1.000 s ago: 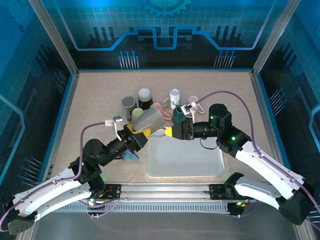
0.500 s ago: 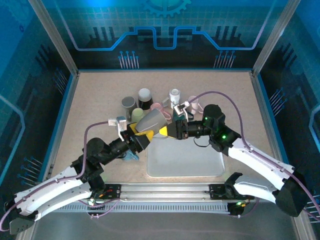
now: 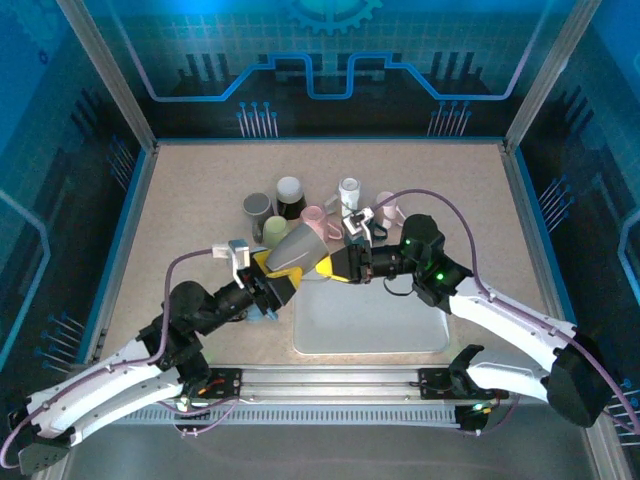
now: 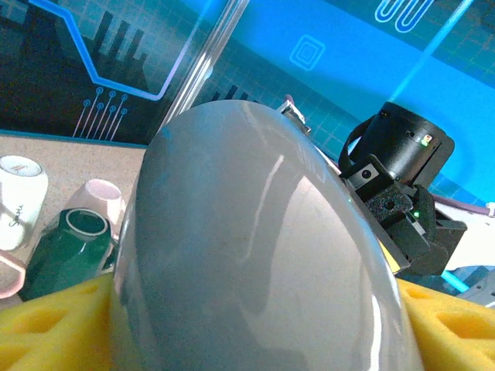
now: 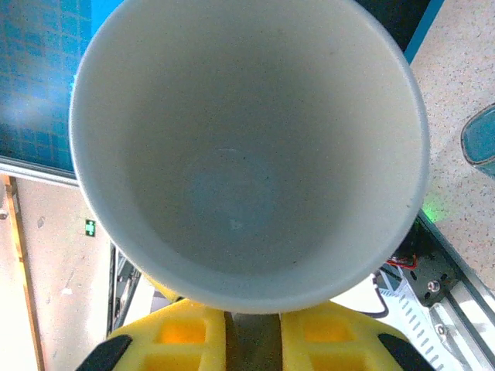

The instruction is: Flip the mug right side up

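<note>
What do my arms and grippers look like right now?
The left arm and right arm have white shells and black joints, each trailed by a purple cable. Green lights glow on the right arm. The left gripper and right gripper carry yellow foam pads with rectangular cut-outs.

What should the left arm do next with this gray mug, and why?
Probably open the left jaws fully and back away. The right jaws are shut on the gray mug, which is held sideways in the air, so the right arm alone could then tip it upright.
</note>
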